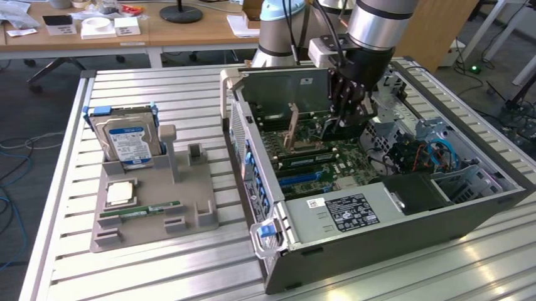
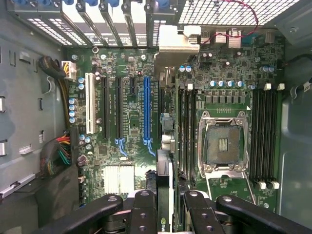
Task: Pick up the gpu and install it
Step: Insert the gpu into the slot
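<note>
Clenches the gpu [image 2: 165, 175] edge-on in the gripper [image 2: 168, 204], silver bracket [image 2: 178, 39] toward the case's rear, so the connector edge faces the motherboard [image 2: 129, 122] squarely. Hangs just beside the blue slot [image 2: 146, 112], apparently unseated. Leaves scant side room before the RAM slots [image 2: 187, 131].

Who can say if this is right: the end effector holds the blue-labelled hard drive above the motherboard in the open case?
Wrong: the wrist view shows the end effector holds the gpu above the motherboard in the open case; the hard drive stands in the grey holder.
</note>
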Controlling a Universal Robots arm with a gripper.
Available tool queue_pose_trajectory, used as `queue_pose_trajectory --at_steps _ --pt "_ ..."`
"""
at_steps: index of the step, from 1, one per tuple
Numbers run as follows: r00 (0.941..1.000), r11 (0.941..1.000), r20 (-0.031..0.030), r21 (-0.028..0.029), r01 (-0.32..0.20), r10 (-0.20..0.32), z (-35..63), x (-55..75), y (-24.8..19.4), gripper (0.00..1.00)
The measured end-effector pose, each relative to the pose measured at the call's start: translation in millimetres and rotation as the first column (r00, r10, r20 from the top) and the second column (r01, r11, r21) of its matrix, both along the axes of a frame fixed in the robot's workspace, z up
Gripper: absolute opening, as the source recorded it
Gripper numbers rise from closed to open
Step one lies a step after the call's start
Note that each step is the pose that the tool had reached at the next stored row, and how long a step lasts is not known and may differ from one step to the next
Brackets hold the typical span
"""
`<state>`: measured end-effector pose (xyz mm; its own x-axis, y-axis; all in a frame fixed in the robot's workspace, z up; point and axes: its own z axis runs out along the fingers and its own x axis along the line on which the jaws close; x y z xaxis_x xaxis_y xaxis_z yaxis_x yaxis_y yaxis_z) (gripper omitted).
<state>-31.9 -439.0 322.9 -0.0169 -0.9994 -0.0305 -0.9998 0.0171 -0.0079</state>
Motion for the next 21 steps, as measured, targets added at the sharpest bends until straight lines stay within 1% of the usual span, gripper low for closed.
queue_pose_trajectory --at_steps 7,9,14,21 --pt "1.0000 1.0000 0.0001 0.0001 0.000 0.000 -0.7 0.0 0.0 0.26" --pt "1.0000 1.0000 0.0009 0.0001 -0.001 0.001 -1.7 -0.2 0.0 0.26" --pt "1.0000 1.0000 0.0051 -0.0002 -0.003 0.003 -4.8 -0.9 0.0 0.26" --pt "1.0000 1.0000 0.0054 0.0002 -0.003 0.003 -5.5 -1.0 0.0 0.26"
